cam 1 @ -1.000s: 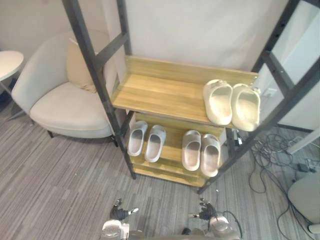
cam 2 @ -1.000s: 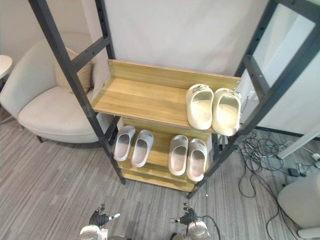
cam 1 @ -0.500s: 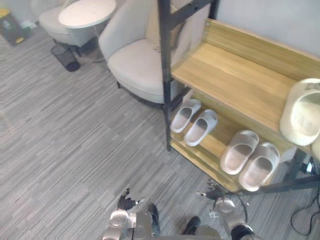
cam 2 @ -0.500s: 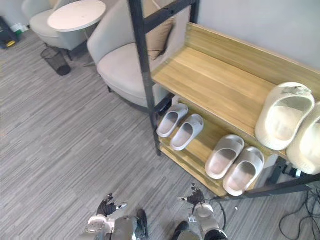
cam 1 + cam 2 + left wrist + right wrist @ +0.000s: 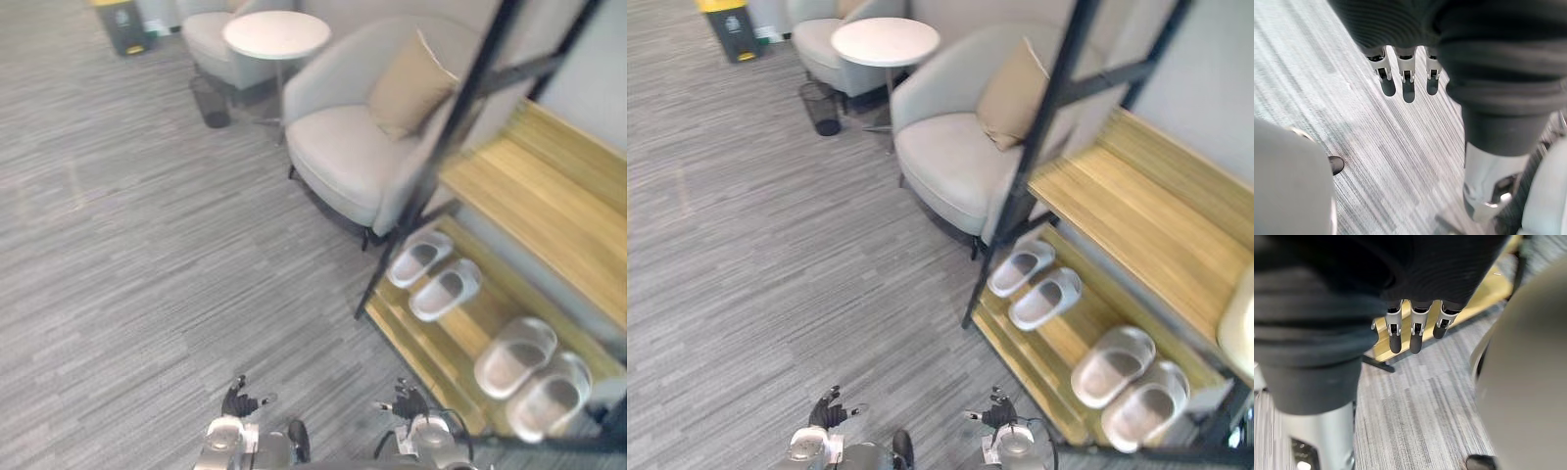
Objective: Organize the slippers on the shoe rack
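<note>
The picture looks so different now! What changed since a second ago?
The camera swung to the robot's left, so the shoe rack now shows at the right, beside the armchair and round table. Nothing was grabbed or dropped. The slippers stayed put; left hand and right hand still hang open.

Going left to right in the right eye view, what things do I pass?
Bin → basket → round table → cushion → big slippers.
</note>
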Tool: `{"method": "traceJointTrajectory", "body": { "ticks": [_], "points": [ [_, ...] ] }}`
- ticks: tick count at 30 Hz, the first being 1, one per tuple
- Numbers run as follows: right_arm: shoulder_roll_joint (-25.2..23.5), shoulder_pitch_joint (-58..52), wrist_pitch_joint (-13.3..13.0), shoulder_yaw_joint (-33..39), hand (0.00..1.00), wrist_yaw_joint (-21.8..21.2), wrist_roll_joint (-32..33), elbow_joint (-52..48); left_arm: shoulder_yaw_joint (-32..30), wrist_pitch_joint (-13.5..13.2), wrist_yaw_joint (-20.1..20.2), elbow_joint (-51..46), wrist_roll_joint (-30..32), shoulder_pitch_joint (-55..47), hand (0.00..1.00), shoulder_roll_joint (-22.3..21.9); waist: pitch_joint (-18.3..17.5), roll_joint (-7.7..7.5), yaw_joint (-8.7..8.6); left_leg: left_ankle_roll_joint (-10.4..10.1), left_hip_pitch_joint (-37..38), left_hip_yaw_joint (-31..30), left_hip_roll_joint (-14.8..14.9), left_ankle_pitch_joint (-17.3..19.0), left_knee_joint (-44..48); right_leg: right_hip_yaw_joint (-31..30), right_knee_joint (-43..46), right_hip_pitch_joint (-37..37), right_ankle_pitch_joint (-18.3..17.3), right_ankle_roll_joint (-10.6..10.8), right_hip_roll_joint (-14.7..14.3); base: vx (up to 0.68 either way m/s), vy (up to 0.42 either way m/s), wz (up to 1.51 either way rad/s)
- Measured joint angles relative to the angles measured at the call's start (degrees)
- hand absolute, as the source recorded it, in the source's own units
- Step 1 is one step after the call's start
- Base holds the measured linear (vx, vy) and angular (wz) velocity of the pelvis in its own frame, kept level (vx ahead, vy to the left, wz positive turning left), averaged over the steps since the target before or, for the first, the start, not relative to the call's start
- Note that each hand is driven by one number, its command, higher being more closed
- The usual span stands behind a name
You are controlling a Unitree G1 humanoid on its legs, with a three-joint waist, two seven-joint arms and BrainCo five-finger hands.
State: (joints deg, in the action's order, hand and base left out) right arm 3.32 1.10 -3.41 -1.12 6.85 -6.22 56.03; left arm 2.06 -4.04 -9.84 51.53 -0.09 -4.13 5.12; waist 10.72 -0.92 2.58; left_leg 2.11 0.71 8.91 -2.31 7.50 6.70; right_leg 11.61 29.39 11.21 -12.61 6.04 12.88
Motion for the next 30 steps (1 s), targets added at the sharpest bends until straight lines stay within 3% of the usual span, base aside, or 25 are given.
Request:
{"method": "traceJointTrajectory", "body": {
  "ticks": [1, 4, 5, 6, 7, 8, 9, 10, 11, 12, 14, 15, 17, 18, 20, 23, 24, 25, 26, 27, 30],
  "points": [
    [0.0, -0.1, 0.1, 0.0, 0.00, 0.1, 0.1, 0.2, -0.1, 0.1, 0.0, 0.1, 0.0, 0.1, 0.00, 0.0, -0.3, -0.66, -0.43, -0.7, -0.1, -3.5, -0.3, -0.3, 0.5, -1.9, -6.2, 0.1, 2.2, -1.1, -1.6, 0.25, -0.182, 1.10],
    [-0.4, 0.3, 0.1, -0.2, 0.00, 0.1, 0.1, 1.1, -1.1, 0.1, 0.0, 0.1, -0.1, -0.1, 0.00, 0.0, -0.8, -1.48, -0.26, -2.2, 0.3, -6.6, -0.9, 0.7, 0.7, 0.3, -11.0, -0.4, 7.4, -2.3, -2.2, 0.28, -0.254, 0.78],
    [0.0, 0.5, 0.1, -0.1, 0.00, 0.1, 0.1, 1.3, -1.5, 0.1, 0.0, 0.5, -0.1, 0.1, 0.00, -0.4, -0.8, -0.70, -0.25, -3.9, -0.3, -8.2, -0.1, 2.1, 2.6, 2.7, -12.0, -1.7, 6.3, -2.6, -2.6, 0.24, -0.269, 0.60],
    [0.3, 1.3, 0.1, -0.1, 0.00, 0.1, 0.1, 1.1, -1.7, 0.1, 0.0, 0.5, -0.1, 0.0, 0.00, -1.5, -1.5, 1.24, -0.27, -5.0, -2.6, -8.4, 1.8, 4.4, 6.3, 4.6, -14.5, -3.1, 5.9, -3.2, -4.4, 0.24, -0.269, 0.54],
    [0.4, 1.4, 0.1, -0.1, 0.00, 0.1, 0.1, 1.1, -1.7, 0.1, 0.0, 0.5, -0.1, 0.1, 0.00, -1.8, -1.5, 1.87, -0.22, -5.1, -3.2, -8.2, 2.5, 5.2, 7.8, 5.2, -15.3, -3.6, 5.8, -3.3, -5.0, 0.21, -0.211, 0.39],
    [1.0, 2.7, 0.1, -0.2, 0.00, 0.2, 0.2, 1.1, -1.9, 0.0, 0.1, 0.2, -0.1, 0.2, 0.00, -2.7, -1.1, 3.29, 0.01, -6.5, -6.1, -5.8, 5.1, 7.6, 15.5, 6.5, -17.1, -5.8, 5.4, -4.1, -6.9, 0.19, -0.175, 0.29],
    [1.1, 3.1, 0.1, -0.9, 0.00, 0.5, 0.8, 1.1, -2.8, 0.0, 0.1, -0.4, -0.3, 0.4, 0.00, -2.8, -0.7, 3.09, 0.28, -7.0, -9.6, -2.1, 7.5, 7.8, 25.0, 7.5, -18.5, -8.4, 4.8, -4.9, -7.9, 0.24, -0.200, 0.29],
    [1.1, 3.2, 0.1, -1.3, 0.00, 0.5, 1.2, 1.1, -3.0, 0.0, 0.0, -0.6, -0.3, 0.5, 0.00, -2.7, -0.5, 2.96, 0.53, -7.1, -10.7, -0.7, 8.5, 7.7, 27.6, 8.0, -18.9, -9.3, 4.7, -5.1, -8.1, 0.21, -0.123, 0.34],
    [0.9, 3.0, 0.1, -2.0, 0.00, 0.7, 1.9, 1.1, -3.4, 0.0, 0.0, -1.2, -0.7, 0.6, 0.00, -2.5, 0.1, 2.46, 1.09, -6.5, -12.9, 4.0, 11.7, 7.8, 34.7, 9.4, -20.0, -12.3, 3.9, -5.6, -8.6, 0.22, -0.076, 0.38],
    [1.3, 3.0, 0.1, -1.8, 0.00, 1.1, 1.9, 1.1, -3.4, -0.2, 0.0, -1.6, -1.0, 0.7, 0.00, -2.5, 0.3, 2.03, 1.16, -5.5, -14.3, 6.6, 13.1, 8.7, 35.4, 10.5, -20.6, -13.8, 3.5, -5.4, -8.6, 0.22, -0.045, 0.42],
    [1.6, 3.5, 0.1, -1.3, 0.00, 1.4, 2.0, 1.0, -3.4, -0.2, 0.1, -1.6, -1.2, 1.3, 0.00, -2.5, 0.3, 1.94, 1.29, -5.0, -15.9, 8.4, 13.7, 9.0, 33.1, 11.6, -21.3, -14.8, 3.5, -5.3, -8.3, 0.21, 0.046, 0.33],
    [1.6, 3.8, 0.1, -1.2, 0.00, 1.8, 2.3, 0.9, -3.4, -0.2, 0.0, -1.5, -1.2, 2.0, 0.00, -2.4, 0.8, 1.37, 1.28, -4.5, -17.1, 10.2, 13.7, 8.6, 29.1, 13.0, -21.8, -15.4, 3.5, -4.9, -7.3, 0.27, 0.150, 0.54],
    [1.3, 3.2, 0.1, -0.9, 0.00, 1.9, 2.4, 0.9, -3.4, -0.1, 0.1, -1.3, -1.2, 3.0, 0.00, -2.6, 0.9, 1.33, 1.22, -2.4, -17.9, 14.4, 13.8, 0.8, 17.8, 16.4, -21.6, -17.2, 1.8, -1.2, -5.8, 0.28, 0.196, 0.84],
    [0.6, 3.0, 0.5, -0.6, 0.00, 1.9, 2.4, 0.9, -3.4, -0.1, 0.0, -1.5, -1.2, 3.6, 0.00, -1.9, 1.1, -0.41, 1.56, -2.0, -17.6, 14.2, 11.6, 1.0, 17.5, 17.8, -21.8, -18.0, 1.6, 0.1, -4.4, 0.22, 0.132, 0.72],
    [-1.2, 3.4, 0.5, -0.6, 0.00, 2.0, 2.4, 0.9, -3.4, 0.1, 0.0, -1.9, -1.1, 3.6, 0.00, -0.5, 1.2, -2.30, 2.63, -1.0, -17.6, 13.6, 9.3, 1.9, 17.3, 19.4, -21.5, -18.4, 2.0, 0.6, -2.9, 0.28, 0.157, 0.53],
    [-1.6, 3.8, 0.6, -0.2, 0.00, 1.8, 2.3, 0.9, -3.3, 0.7, 0.0, -1.4, -1.1, 2.6, 0.00, -0.3, 1.4, -2.39, 3.20, 0.3, -14.6, 11.5, 6.5, 4.5, 16.3, 19.4, -11.8, -18.3, 2.1, 3.2, 1.2, 0.36, 0.265, 0.58],
    [-1.6, 3.4, 0.6, 0.0, 0.00, 1.5, 2.2, 0.9, -3.4, 0.7, 0.0, -1.4, -1.2, 1.9, 0.00, -0.2, 1.4, -2.31, 3.12, 0.7, -11.9, 10.1, 5.1, 5.7, 15.1, 18.7, -0.4, -16.1, 3.5, 4.6, 4.9, 0.34, 0.275, 0.62],
    [-1.7, 2.9, 0.6, -0.1, 0.00, 1.2, 2.1, 0.9, -3.3, 0.7, 0.0, -1.3, -1.1, 1.6, 0.00, -0.3, 1.4, -2.42, 3.07, 1.2, -9.2, 8.8, 4.0, 6.7, 14.5, 16.6, 10.7, -12.7, 6.4, 1.9, 8.1, 0.28, 0.223, 0.61],
    [-1.7, 2.8, 0.6, -0.2, 0.00, 1.0, 2.1, 0.9, -3.3, 0.7, 0.1, -1.3, -1.1, 1.5, 0.00, -0.2, 1.4, -2.32, 3.06, 1.3, -8.4, 8.2, 3.8, 7.0, 14.4, 15.6, 14.0, -11.5, 6.4, 0.8, 8.6, 0.28, 0.140, 0.60],
    [-1.9, 2.7, 0.6, -0.4, 0.00, 0.6, 1.9, 1.0, -3.4, 0.8, 0.0, -1.3, -1.1, 1.0, 0.00, 0.0, 1.6, -2.01, 2.68, 1.7, -5.9, 6.4, 3.5, 7.7, 13.1, 12.6, 23.0, -7.1, 3.9, -1.9, 8.3, 0.23, 0.079, 0.56],
    [-1.9, 2.8, 0.6, -1.1, 0.00, 0.5, 1.9, 1.0, -3.3, 0.9, 0.0, -1.2, -1.0, 0.5, 0.00, -0.1, 1.8, -1.56, 1.71, 1.6, -1.0, 3.8, 3.4, 7.6, 8.7, 11.6, 24.6, -0.7, 0.3, -2.3, 4.5, 0.26, 0.067, 0.50]
  ]
}}
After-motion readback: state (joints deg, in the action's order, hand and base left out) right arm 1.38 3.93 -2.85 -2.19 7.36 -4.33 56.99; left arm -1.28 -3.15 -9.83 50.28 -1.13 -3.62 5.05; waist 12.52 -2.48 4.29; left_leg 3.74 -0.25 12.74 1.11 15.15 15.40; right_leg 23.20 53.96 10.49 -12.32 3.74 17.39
